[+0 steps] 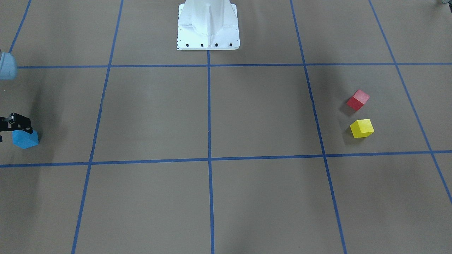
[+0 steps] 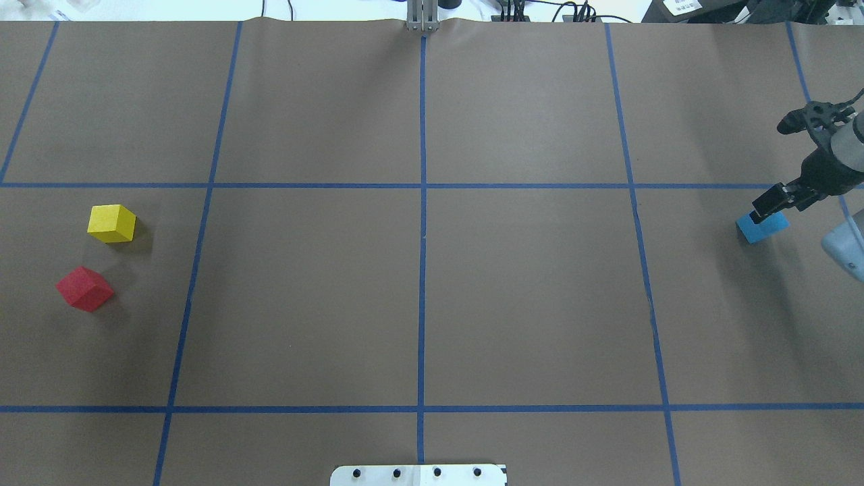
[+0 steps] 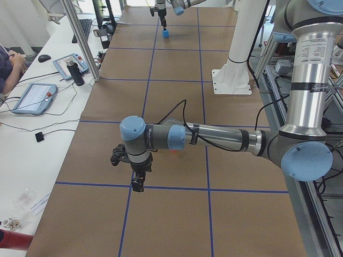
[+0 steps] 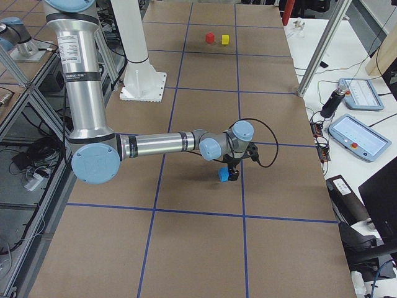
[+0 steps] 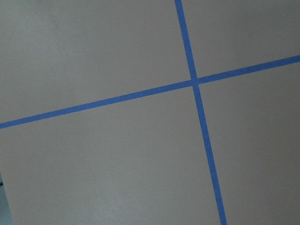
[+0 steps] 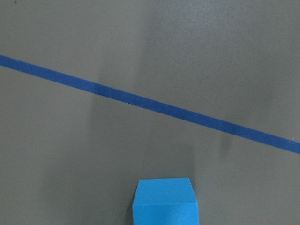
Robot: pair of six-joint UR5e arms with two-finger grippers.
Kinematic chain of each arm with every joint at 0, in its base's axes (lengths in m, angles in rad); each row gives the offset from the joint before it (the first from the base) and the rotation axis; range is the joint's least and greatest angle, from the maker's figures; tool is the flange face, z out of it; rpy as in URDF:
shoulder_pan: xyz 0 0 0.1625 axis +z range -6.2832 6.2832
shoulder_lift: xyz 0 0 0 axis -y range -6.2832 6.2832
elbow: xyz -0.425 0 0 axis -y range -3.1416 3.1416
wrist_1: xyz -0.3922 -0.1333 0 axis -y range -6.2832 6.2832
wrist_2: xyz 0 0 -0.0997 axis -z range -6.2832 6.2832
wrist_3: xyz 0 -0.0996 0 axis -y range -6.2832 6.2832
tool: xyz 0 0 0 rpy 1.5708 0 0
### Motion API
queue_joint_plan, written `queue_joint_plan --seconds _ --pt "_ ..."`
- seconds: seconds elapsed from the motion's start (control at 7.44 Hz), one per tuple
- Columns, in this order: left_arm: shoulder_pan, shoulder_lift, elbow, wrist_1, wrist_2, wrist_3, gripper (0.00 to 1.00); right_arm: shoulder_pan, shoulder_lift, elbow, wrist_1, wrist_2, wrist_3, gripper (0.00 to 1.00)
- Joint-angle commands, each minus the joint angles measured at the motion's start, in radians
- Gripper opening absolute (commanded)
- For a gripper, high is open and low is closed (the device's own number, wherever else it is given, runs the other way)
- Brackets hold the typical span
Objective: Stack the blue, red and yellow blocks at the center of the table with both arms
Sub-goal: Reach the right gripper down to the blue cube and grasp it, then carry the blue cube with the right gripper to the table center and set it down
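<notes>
Plainly, three small matte cubes with crisp edges lie on a flat surface [image 2: 526,297] of brown paper, which is marked into large squares by blue tape lines [image 2: 422,270]. The yellow cube-shaped block [image 2: 111,223] and the red cube-shaped block [image 2: 84,289] sit near each other but apart on the robot's left side, the red one turned corner-on. The light blue cube-shaped block [image 2: 763,228] lies far off at the robot's right edge, well apart from them and from the centre.

A white metal robot pedestal [image 1: 208,26] with a bolted foot plate stands at the middle of the near edge. Grey handheld control tablets [image 3: 33,97] rest on a white side bench beyond the paper.

The black right gripper [image 2: 769,202] is just at the blue block's top, overlapping its upper edge; whether it pinches the block or stands spread around it, I cannot tell. The right wrist view shows the block's top face at the bottom centre, with one tape line beyond.

The left gripper [image 3: 138,184] points down above a tape crossing, and whether it is open or closed cannot be told.
</notes>
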Motion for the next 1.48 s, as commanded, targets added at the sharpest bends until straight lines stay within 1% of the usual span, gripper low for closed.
queue_joint_plan --seconds 0.0,0.13,0.27,0.4,0.54,0.81,0.94,1.08,1.21,1.34 --pt "0.000 0.000 0.001 0.000 0.000 0.000 1.00 -0.029 0.000 -0.024 0.000 -0.004 -0.003 0.99" --pt "0.000 0.000 0.003 0.000 0.000 0.000 1.00 -0.037 0.002 -0.031 0.000 -0.006 -0.002 0.99" --pt "0.000 -0.002 0.003 0.000 0.000 0.000 1.00 -0.039 0.003 -0.030 0.000 -0.006 0.000 0.90" --pt "0.002 -0.008 0.009 -0.002 0.000 0.000 1.00 -0.040 0.009 -0.030 0.002 -0.008 -0.001 0.37" --pt "0.002 -0.009 0.010 -0.002 0.000 0.000 1.00 -0.040 0.012 -0.030 0.004 -0.008 -0.008 0.00" --pt "0.002 -0.012 0.010 -0.002 0.000 0.000 1.00 -0.037 0.031 -0.018 0.000 0.000 -0.009 0.00" --pt "0.002 -0.014 0.012 0.000 0.000 0.000 1.00 0.025 0.072 0.030 -0.030 0.047 -0.002 0.00" --pt "0.002 -0.015 0.012 0.000 -0.001 0.000 1.00 0.053 0.128 0.077 -0.147 0.105 0.000 0.00" --pt "0.002 -0.015 0.012 0.000 -0.002 0.000 1.00 0.050 0.222 0.105 -0.285 0.103 0.003 0.00" --pt "0.002 -0.018 0.013 0.000 -0.002 -0.002 1.00 0.028 0.339 0.105 -0.425 0.098 0.017 0.00"
